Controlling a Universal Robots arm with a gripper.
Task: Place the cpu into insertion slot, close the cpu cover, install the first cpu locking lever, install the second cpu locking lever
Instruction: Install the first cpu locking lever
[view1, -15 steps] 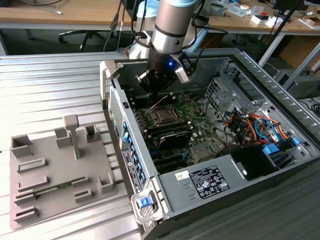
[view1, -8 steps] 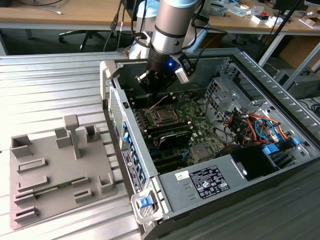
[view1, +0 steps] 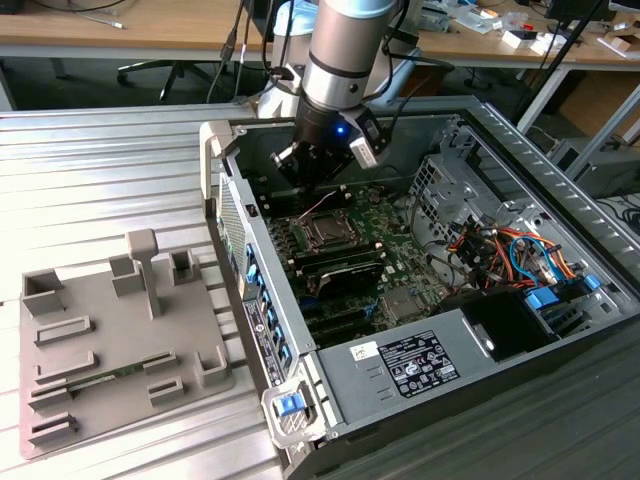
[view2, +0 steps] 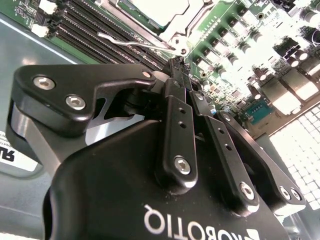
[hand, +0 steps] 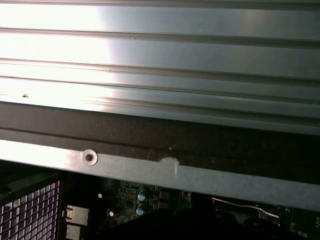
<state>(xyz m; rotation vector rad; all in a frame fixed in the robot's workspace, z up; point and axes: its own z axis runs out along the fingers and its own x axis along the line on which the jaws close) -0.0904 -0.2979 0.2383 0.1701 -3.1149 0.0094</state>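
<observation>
**Count, largest first:**
- One open computer case (view1: 252, 300) takes up the centre and right of the exterior view.
- One grey fixture tray (view1: 100, 400) lies at the lower left.
- One arm comes in at the upper centre with one gripper (view1: 312, 180).
- The case holds one motherboard (view1: 400, 240), with one cpu cover (view2: 175, 22) and one cpu (view1: 326, 233).
- You can count one locking lever (view2: 130, 42). I cannot make out a second.

**Progress:**
- The cpu sits in the socket, just below the gripper in the exterior view.
- I judge the cover to be lowered over the cpu.
- The one lever stands clear of the socket, so I judge it unlatched. The lever steps remain.

**Gripper:** In the second wrist view your fingers (view2: 172, 100) are drawn narrow. The tips are together beside the lever's end, and nothing shows between them.
</observation>
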